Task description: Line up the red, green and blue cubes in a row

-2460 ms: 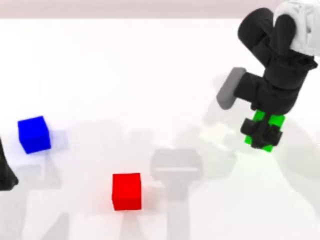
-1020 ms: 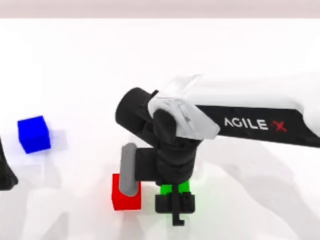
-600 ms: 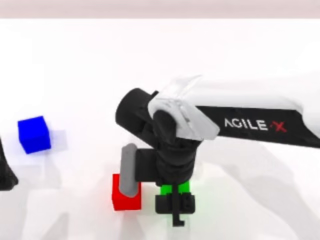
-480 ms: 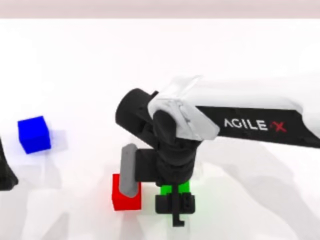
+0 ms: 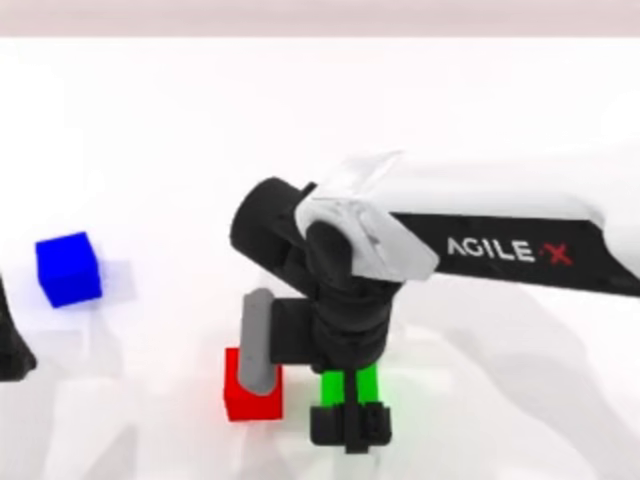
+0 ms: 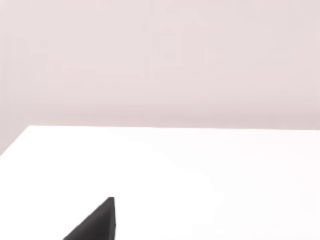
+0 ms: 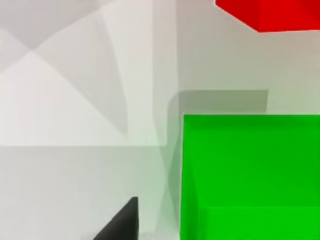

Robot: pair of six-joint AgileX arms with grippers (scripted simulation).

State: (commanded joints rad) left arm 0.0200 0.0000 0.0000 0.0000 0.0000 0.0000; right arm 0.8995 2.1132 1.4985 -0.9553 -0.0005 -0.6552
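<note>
The red cube (image 5: pixel 240 398) sits near the table's front, partly under the right arm's grey camera bar. Just to its right, with a narrow gap, the green cube (image 5: pixel 349 384) rests on the table, mostly covered by my right gripper (image 5: pixel 348 425). That gripper is open: in the right wrist view its dark finger (image 7: pixel 122 222) stands clear of the green cube (image 7: pixel 250 175), and a corner of the red cube (image 7: pixel 272 12) shows beyond. The blue cube (image 5: pixel 68 268) lies alone at the far left. My left arm (image 5: pixel 8 345) is parked at the left edge, with one finger (image 6: pixel 97 225) showing over bare table.
The right arm (image 5: pixel 500 245) reaches across the table's middle from the right edge. The table's far edge (image 5: pixel 320 38) meets a pale wall.
The right arm carried the green cube from the back right to beside the red cube. In the last half second its fingers spread off the cube. Blue and red cubes stayed put.
</note>
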